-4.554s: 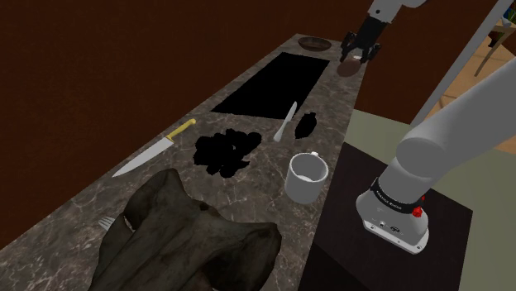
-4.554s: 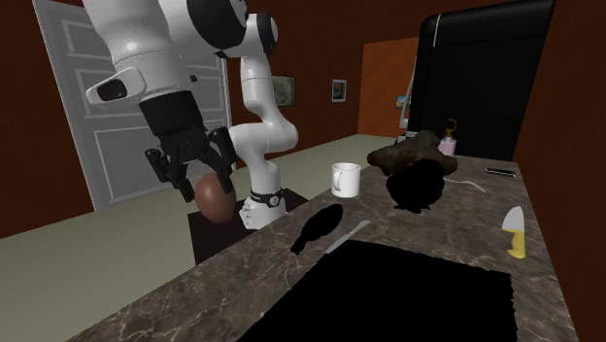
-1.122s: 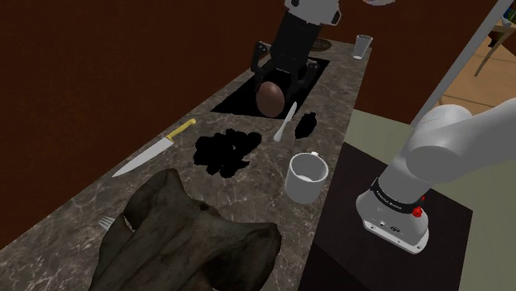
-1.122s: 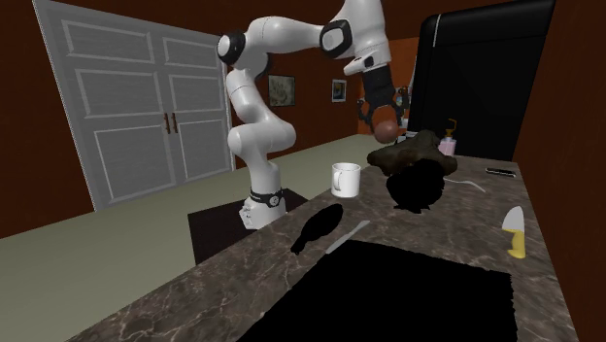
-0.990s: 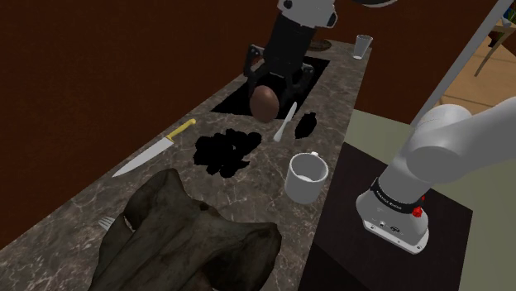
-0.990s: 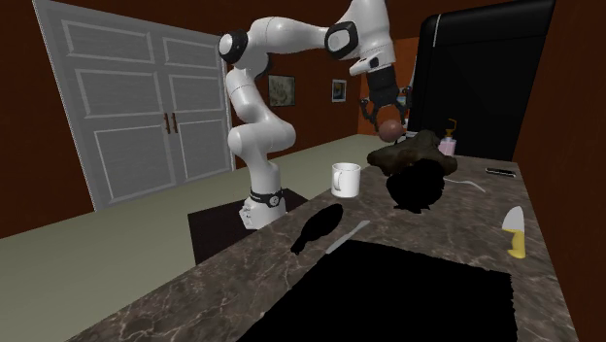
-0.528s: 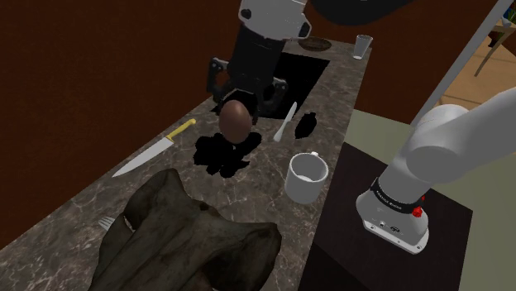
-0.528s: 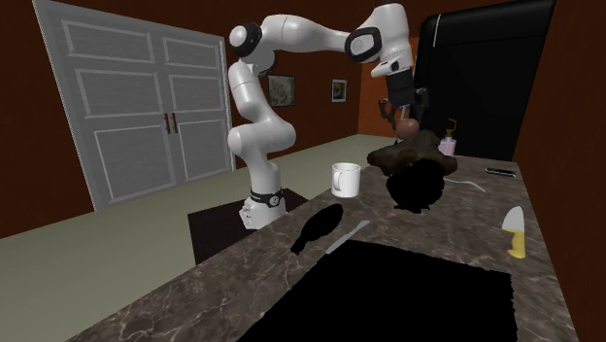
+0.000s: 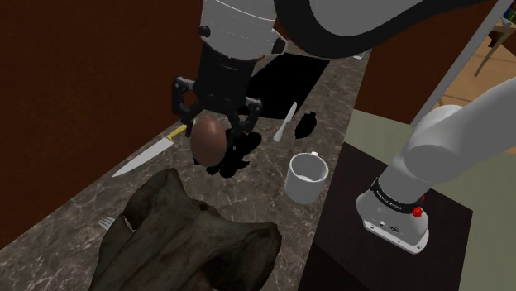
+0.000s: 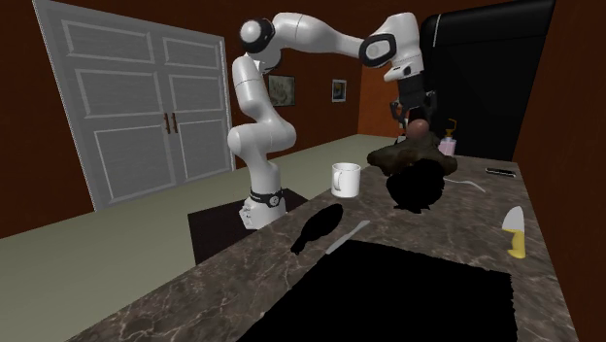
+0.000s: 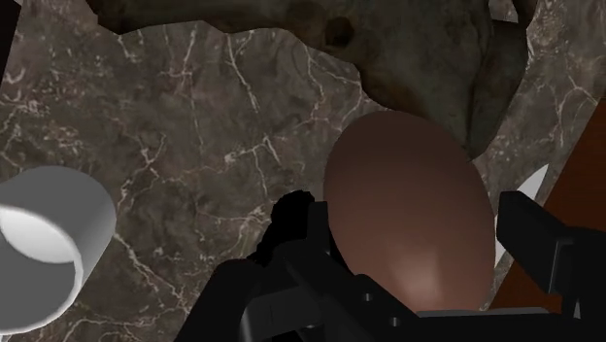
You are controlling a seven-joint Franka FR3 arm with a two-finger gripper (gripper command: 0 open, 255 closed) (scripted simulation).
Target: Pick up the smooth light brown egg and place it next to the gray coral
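Shoulder view: the hand [image 9: 212, 131] is clamped on the brown egg [image 9: 207, 142], one finger on either flank. It holds the egg in the air above the bench [image 9: 74, 211], just beside the grey coral [image 9: 186, 240] and not touching it. The egg's long axis runs roughly level, across the fingers; which end is the narrower I cannot tell. Smooth and rounded, it is probably light, slippery and brittle, and apt to roll once freed. The safest hold looks to be across its widest girth, with gentle pressure.
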